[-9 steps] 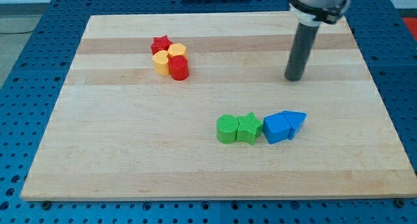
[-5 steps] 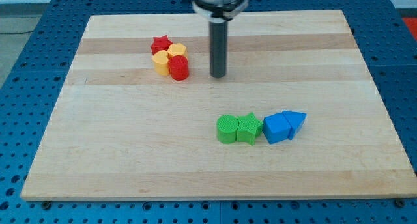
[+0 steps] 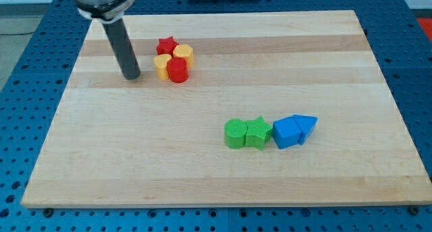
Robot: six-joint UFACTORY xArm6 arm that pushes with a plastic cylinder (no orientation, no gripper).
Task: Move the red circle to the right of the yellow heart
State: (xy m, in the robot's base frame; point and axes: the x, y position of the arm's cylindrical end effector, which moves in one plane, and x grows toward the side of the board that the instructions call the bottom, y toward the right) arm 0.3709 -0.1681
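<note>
Camera view shows the red circle [image 3: 177, 71] touching two yellow blocks, the yellow heart [image 3: 162, 65] on its left side and another yellow block [image 3: 183, 54] above, a red star [image 3: 166, 44] behind them. My tip [image 3: 131, 77] stands left of that cluster, apart; there are no jaws. The placement looks nearly done. No containers appear.

- My rod was a straight, smooth cylinder, dark grey to black, with a faint lighter sheen running down its length.
- My tip [image 3: 131, 77] was the rod's blunt, flat-cut lower end, the same dark colour as the shaft.
- Above the rod, at the upper left of the frame, sat a wider round collar, dark with a pale silvery band around its lower rim.
</note>
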